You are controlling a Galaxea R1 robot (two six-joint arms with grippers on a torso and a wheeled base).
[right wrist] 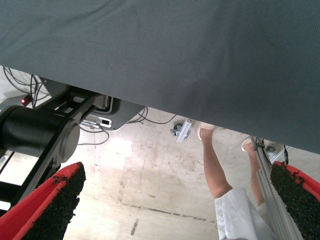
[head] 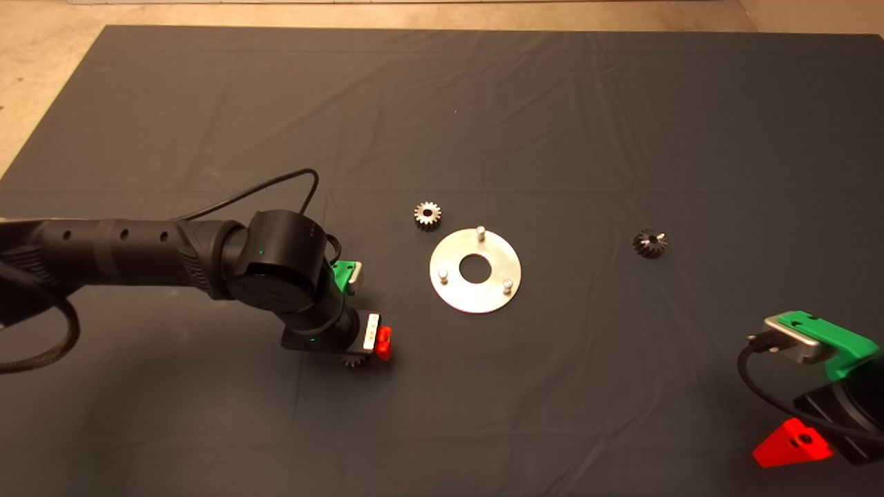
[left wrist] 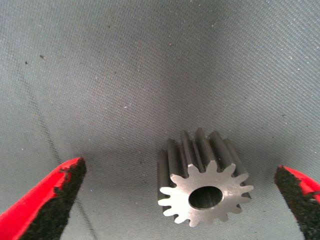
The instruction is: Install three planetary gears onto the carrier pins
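The shiny round disc [head: 452, 288] lies mid-mat with three bare carrier pins [head: 481, 232] standing in a triangle. One planetary gear [head: 427, 215] lies just off the disc's far left rim. A second gear [head: 650, 243] lies tilted to the right of the disc. My left gripper [head: 369, 348] hangs low over the third gear [left wrist: 202, 182], left of the disc; only the gear's teeth show under it in the head view [head: 354, 361]. Its fingers [left wrist: 50, 200] are open on either side of this gear, not touching it. My right gripper [head: 794, 445] is parked at the lower right, open and empty.
The dark mat [head: 552, 103] covers the table; bare floor shows beyond its far edge. In the right wrist view a person's legs [right wrist: 217, 170] and the robot's base [right wrist: 40, 132] show past the mat's edge.
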